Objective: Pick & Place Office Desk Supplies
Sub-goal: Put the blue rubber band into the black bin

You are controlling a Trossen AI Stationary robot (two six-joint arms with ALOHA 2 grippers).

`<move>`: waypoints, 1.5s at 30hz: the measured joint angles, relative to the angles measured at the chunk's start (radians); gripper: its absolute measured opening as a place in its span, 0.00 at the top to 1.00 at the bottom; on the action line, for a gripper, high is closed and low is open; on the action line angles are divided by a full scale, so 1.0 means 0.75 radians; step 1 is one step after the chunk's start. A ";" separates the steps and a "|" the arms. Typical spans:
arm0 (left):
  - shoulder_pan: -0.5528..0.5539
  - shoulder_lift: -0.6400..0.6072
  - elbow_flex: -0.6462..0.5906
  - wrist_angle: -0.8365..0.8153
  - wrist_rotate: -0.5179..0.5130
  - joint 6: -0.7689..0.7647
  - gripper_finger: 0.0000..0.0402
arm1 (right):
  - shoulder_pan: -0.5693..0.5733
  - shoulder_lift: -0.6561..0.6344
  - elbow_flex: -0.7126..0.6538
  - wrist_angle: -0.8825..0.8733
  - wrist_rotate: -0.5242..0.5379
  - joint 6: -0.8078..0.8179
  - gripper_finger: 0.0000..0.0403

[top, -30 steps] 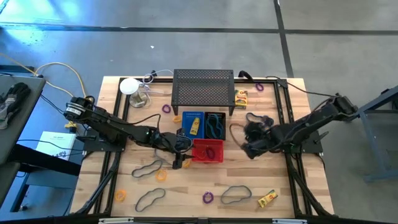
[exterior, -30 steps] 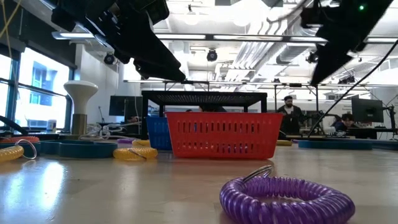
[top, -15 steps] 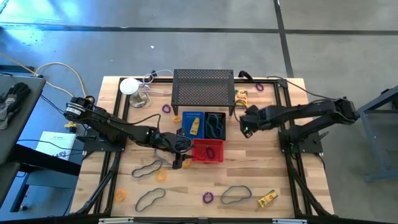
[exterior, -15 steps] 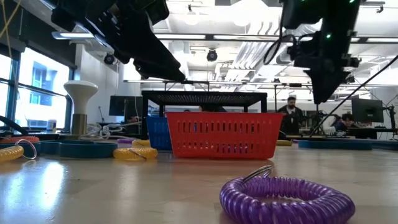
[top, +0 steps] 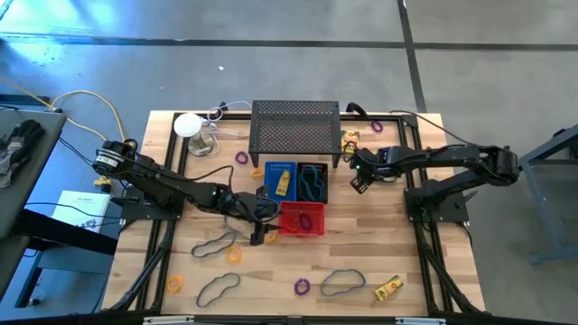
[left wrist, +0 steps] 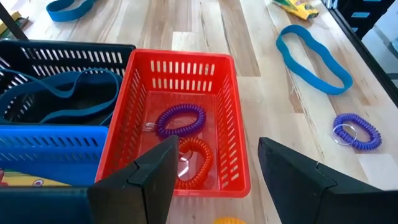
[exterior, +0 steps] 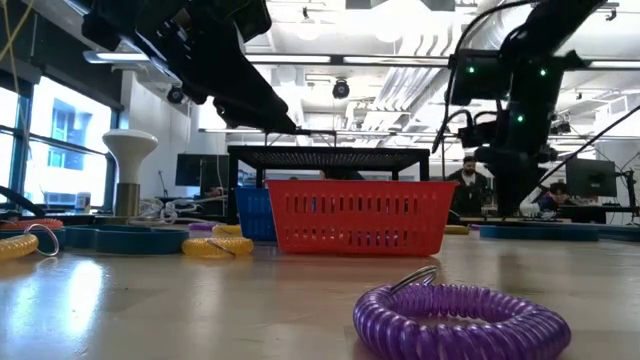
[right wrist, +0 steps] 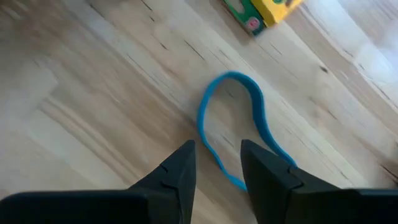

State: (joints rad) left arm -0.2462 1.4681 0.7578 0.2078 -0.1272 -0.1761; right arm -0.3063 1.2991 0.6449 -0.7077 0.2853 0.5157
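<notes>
Nearest the low camera, well in front of the red bin (left wrist: pixel 180 55), a purple coiled ring (exterior: pixel 460 320) lay alone on the bare wood. Over the red bin's near edge hung the left gripper (left wrist: pixel 217 142), its fingers spread wide and empty; inside the bin lay a purple ring (left wrist: pixel 180 118) and an orange ring (left wrist: pixel 196 162). Beyond the red bin and off toward the right arm's side, past the black bin (top: pixel 325 168), the right gripper (right wrist: pixel 217 146) was above the table with its fingers narrowed, hovering over a blue looped cord (right wrist: pixel 202 118) that lay on the wood. A yellow printed box (right wrist: pixel 273 9) lay farther from the red bin than that. The cord looked very light, soft and floppy; it would probably sag and swing, so a pinch across a single strand seemed the sensible hold. The black mesh rack (top: pixel 295 126) stood farthest behind the red bin.
</notes>
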 joint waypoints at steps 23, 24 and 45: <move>0.005 0.001 0.000 0.023 -0.001 -0.001 0.46 | -0.098 -0.001 -0.228 0.336 -0.043 -0.089 0.71; 0.005 0.000 0.000 0.023 -0.001 -0.001 0.46 | -0.108 -0.002 -0.232 0.342 -0.047 -0.098 0.72; 0.005 0.000 0.000 0.023 0.000 -0.001 0.46 | 0.124 -0.067 -0.208 0.298 -0.017 -0.037 0.99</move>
State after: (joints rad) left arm -0.2424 1.4682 0.7578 0.2250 -0.1276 -0.1768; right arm -0.2135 1.2491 0.4886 -0.4840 0.2729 0.4877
